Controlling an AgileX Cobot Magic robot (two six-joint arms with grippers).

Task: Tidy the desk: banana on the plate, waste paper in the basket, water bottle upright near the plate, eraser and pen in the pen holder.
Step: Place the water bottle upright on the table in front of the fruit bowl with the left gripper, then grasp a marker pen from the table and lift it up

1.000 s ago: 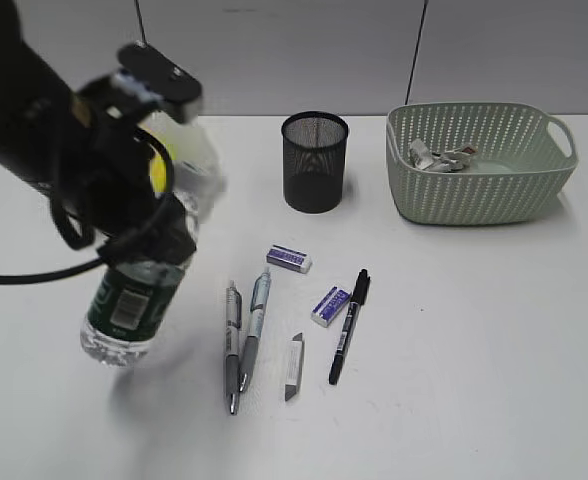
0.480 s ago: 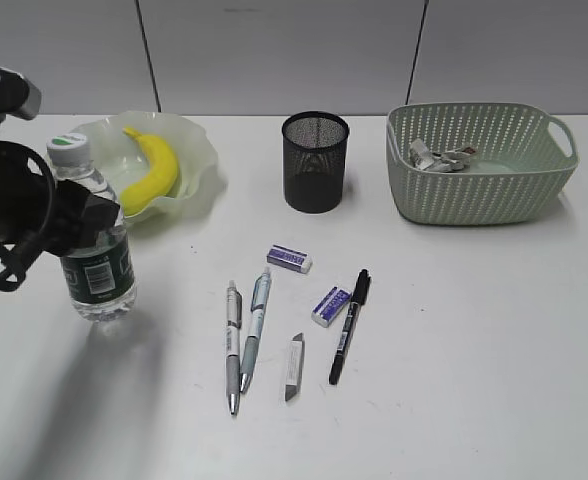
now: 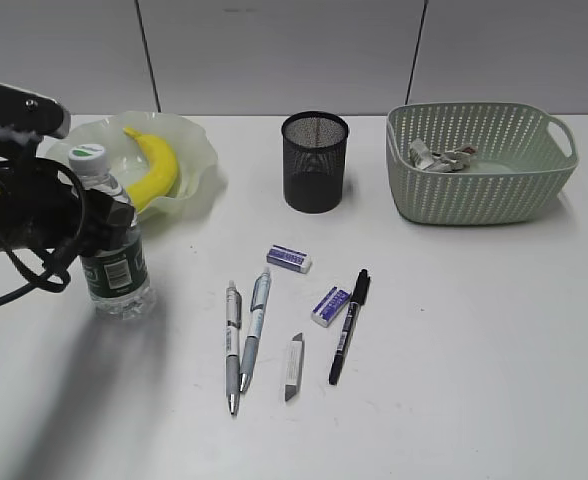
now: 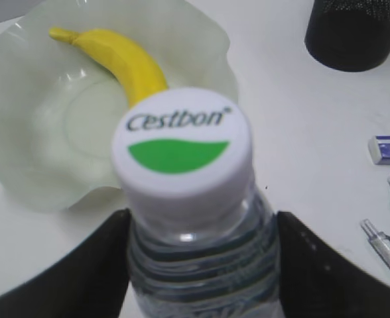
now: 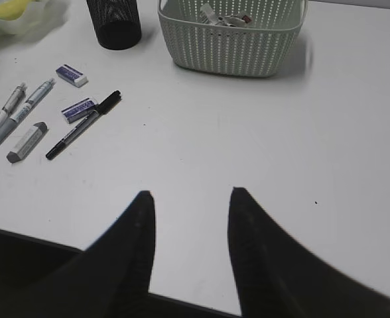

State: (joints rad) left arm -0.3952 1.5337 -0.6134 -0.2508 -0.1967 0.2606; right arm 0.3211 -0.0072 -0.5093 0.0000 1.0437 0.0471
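Observation:
My left gripper (image 3: 102,228) is shut on the water bottle (image 3: 114,255), which stands upright on the white desk (image 3: 454,330) just in front of the plate (image 3: 199,165). Its cap fills the left wrist view (image 4: 182,142). The banana (image 3: 154,165) lies on the plate, as the left wrist view (image 4: 125,59) also shows. Waste paper (image 3: 439,155) lies in the basket (image 3: 479,190). The pen holder (image 3: 314,160) stands at the back middle. Two white erasers (image 3: 289,258) (image 3: 329,305), a black pen (image 3: 349,325) and two silver pens (image 3: 244,330) lie in the middle. My right gripper (image 5: 190,193) is open and empty.
A grey oblong eraser-like stick (image 3: 292,366) lies between the silver pens and the black pen. The right wrist view shows the basket (image 5: 231,40), the pen holder (image 5: 114,23) and the pens (image 5: 82,124) from the desk's near right side.
My left gripper turned the bottle from a tilted, cap-up hang to upright, then shifted it a little right and down, beside the plate. The pens and erasers have not moved.

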